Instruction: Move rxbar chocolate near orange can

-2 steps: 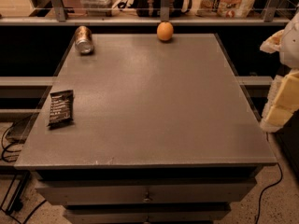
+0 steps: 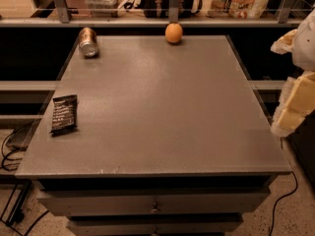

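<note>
gripper (image 2: pixel 295 102) partly cut off, beside right edge of table (image 2: pixel 162 107), cannot tell its grip, rxbar chocolate (image 2: pixel 64 113) far from it at left edge, orange can (image 2: pixel 88 42) at back left

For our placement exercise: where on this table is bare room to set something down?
The table is bare in its middle, front and right, bordered by bar, can and orange. Can and orange sit at the back, bar at left. The tool hangs beyond the right edge.

Claw (image 2: pixel 297 104) at right edge, partly cut off
</note>
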`<state>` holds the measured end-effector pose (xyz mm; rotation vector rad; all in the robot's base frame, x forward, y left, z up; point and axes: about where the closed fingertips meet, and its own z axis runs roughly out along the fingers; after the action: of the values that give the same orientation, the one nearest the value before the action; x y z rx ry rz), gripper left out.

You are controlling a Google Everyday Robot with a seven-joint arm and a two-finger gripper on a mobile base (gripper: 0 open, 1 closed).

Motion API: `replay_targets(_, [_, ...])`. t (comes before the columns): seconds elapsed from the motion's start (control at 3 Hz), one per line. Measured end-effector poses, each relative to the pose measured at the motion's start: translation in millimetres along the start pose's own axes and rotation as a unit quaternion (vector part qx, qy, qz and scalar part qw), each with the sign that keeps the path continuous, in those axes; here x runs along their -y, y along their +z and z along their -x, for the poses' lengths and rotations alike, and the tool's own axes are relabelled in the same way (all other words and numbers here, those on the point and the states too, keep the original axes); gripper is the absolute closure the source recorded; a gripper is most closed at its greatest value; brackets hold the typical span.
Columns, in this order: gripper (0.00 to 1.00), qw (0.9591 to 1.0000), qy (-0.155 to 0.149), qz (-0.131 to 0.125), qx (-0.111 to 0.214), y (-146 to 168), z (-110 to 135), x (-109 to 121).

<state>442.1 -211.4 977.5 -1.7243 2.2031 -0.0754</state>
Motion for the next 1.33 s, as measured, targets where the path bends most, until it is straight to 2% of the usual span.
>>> replay_targets(0.33, [0.00,0.9981,-0.010,0.009,0.060,9,23,4])
replay_targets(0.67, [0.00,0.9884,-0.020,0.025,0.148,29,63,13])
replay_targets(1.0, [0.00,0.9772,-0.037,0.039,0.205,51,112,16])
replay_targets(1.33, [0.00,0.9718,-0.052,0.076,0.217,77,152,8])
